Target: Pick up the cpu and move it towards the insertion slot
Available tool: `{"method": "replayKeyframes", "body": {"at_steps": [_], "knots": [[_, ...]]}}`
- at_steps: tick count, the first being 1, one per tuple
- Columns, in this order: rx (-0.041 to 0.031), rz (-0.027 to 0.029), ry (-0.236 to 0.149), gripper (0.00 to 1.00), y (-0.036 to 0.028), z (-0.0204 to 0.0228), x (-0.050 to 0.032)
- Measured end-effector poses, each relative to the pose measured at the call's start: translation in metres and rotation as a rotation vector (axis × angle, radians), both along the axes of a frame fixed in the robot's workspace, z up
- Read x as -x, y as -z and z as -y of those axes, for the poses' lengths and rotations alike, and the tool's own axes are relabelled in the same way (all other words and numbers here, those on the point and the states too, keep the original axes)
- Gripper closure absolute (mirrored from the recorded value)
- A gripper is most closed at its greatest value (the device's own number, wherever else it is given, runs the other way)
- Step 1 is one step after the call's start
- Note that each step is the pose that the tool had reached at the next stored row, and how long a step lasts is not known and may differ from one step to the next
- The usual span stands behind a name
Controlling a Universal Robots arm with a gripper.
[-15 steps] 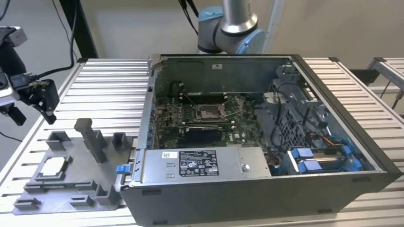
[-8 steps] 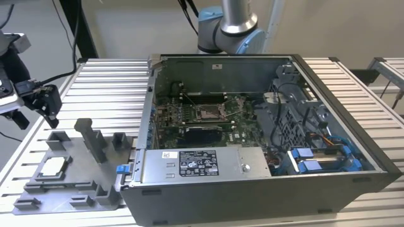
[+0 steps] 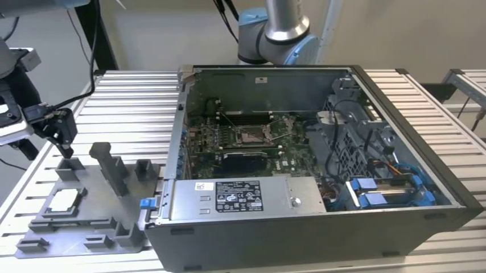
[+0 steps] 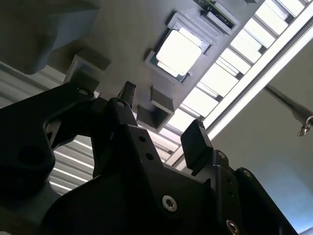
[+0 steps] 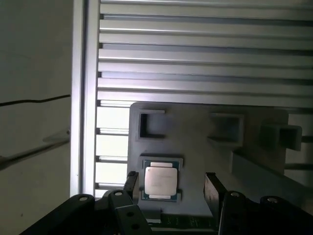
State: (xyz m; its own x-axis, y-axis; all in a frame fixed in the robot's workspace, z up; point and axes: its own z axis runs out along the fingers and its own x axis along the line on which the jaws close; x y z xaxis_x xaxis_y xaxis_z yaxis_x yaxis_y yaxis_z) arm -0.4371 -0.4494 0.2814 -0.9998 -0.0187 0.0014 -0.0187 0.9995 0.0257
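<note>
The cpu (image 3: 65,199), a thin pale silvery square, lies flat in a recess of the grey fixture plate (image 3: 79,236) on the exterior view's left. My gripper (image 3: 65,149) hangs above the far end of that plate, apart from the chip. In both wrist views the two black fingers stand wide apart with nothing between them: the gripper (image 5: 172,188) frames the cpu (image 5: 160,180) below it, and the cpu (image 4: 178,51) lies beyond the fingertips (image 4: 128,92). The insertion slot (image 3: 253,134), a shiny metal-framed socket, sits on the board inside the open computer case (image 3: 425,148).
Grey upright blocks (image 3: 114,168) rise from the fixture plate between the cpu and the case. A silver power-supply box (image 3: 227,199) fills the case's near side, and a blue-clipped drive cage (image 3: 387,190) its right. The slatted aluminium table (image 3: 129,108) ends just left of the plate.
</note>
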Motion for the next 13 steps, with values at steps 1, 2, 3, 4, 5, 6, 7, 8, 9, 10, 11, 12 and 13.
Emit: {"method": "replayKeyframes", "body": {"at_steps": [1,2,3,4,5,6,7,8,9,10,11,12,13], "knots": [[0.0000,-0.0001,0.000,0.00,0.0015,0.0000,0.0000],[0.0000,0.0000,0.000,0.00,0.0029,0.0000,0.0000],[-0.0001,0.0001,0.000,0.00,0.0043,0.0000,0.0001],[0.0000,0.0000,0.000,0.00,0.0058,0.0000,0.0001],[0.0000,0.0000,0.000,0.00,0.0072,0.0000,0.0001],[0.0000,0.0000,0.000,0.00,0.0085,0.0000,0.0001],[0.0000,-0.0001,0.000,0.00,0.0099,0.0000,0.0001],[0.0001,-0.0001,0.000,0.00,0.0113,0.0000,0.0001],[0.0000,-0.0001,0.000,0.00,0.0127,0.0000,0.0001],[0.0000,-0.0001,0.000,0.00,0.0141,0.0000,0.0002],[0.0000,0.0000,0.000,0.00,0.0155,0.0000,0.0002],[0.0000,0.0000,0.000,0.00,0.0170,0.0000,0.0001],[0.0000,0.0000,0.000,0.00,0.0183,0.0000,0.0001]]}}
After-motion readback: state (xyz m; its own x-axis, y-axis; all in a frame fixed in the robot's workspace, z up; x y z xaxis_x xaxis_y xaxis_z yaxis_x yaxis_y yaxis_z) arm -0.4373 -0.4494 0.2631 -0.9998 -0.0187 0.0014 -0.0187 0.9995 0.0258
